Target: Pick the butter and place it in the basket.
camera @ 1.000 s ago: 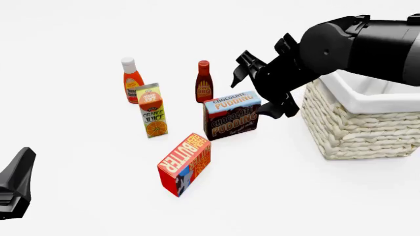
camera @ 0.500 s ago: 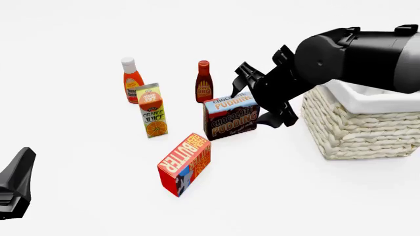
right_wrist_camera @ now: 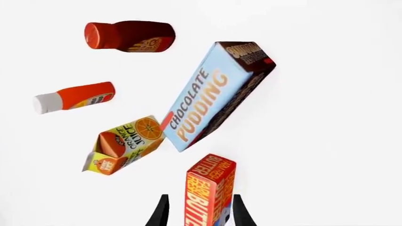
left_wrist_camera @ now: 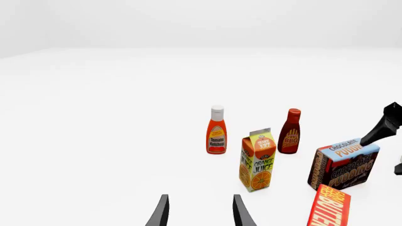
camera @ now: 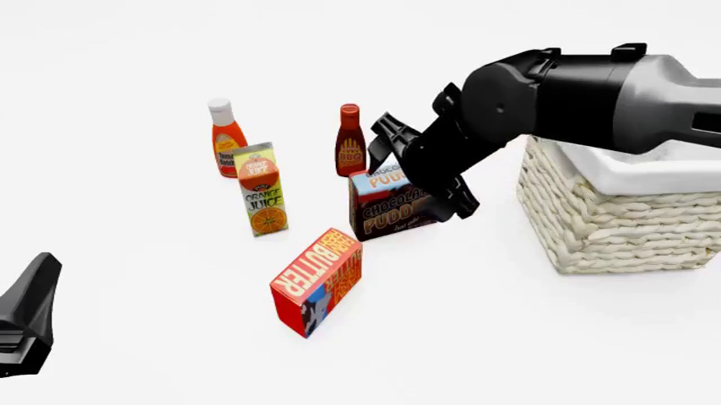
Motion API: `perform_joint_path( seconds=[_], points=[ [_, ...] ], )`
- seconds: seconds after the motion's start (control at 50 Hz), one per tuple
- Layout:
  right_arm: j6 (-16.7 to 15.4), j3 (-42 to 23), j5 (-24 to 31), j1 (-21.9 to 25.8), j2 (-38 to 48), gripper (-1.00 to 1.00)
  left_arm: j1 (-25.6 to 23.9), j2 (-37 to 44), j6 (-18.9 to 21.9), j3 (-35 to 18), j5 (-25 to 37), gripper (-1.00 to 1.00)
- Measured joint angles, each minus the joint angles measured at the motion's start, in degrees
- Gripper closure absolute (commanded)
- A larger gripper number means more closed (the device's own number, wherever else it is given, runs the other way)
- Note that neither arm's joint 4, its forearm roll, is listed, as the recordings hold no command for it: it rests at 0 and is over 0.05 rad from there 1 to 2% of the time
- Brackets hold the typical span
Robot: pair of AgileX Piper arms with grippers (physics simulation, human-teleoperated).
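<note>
The red butter (camera: 317, 280) carton stands on the table toward the front, left of centre, apart from both grippers. The cream wicker basket (camera: 614, 215) with a white liner stands at the right. My right gripper (camera: 420, 179) hangs open over the chocolate pudding box (camera: 389, 211), holding nothing. In the right wrist view the butter (right_wrist_camera: 210, 193) shows between the open right gripper's (right_wrist_camera: 199, 214) fingertips, well beyond them. My left gripper (left_wrist_camera: 199, 214) is open and empty, low at the front left (camera: 29, 316). The butter (left_wrist_camera: 330, 207) shows at the edge of the left wrist view.
An orange juice carton (camera: 262, 192), a ketchup bottle (camera: 226, 139) and a BBQ sauce bottle (camera: 350, 142) stand behind the butter. The pudding box is partly hidden by the right arm. Both right fingers show in part in the left wrist view.
The right arm has swung left, away from the basket, and now covers part of the pudding box. The left arm and all the groceries have stayed put.
</note>
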Motion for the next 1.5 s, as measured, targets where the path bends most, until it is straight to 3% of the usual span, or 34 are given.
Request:
perform_joint_path(
  seconds=[0.8,1.5],
  points=[
    [3.1,-4.7,1.4,4.1,5.3,-1.00,0.0,0.0,0.0,0.0,0.0,-1.00],
    [4.3,-1.2,-0.5,4.0,4.4,-1.00,0.0,0.0,0.0,0.0,0.0,-1.00]
  ],
)
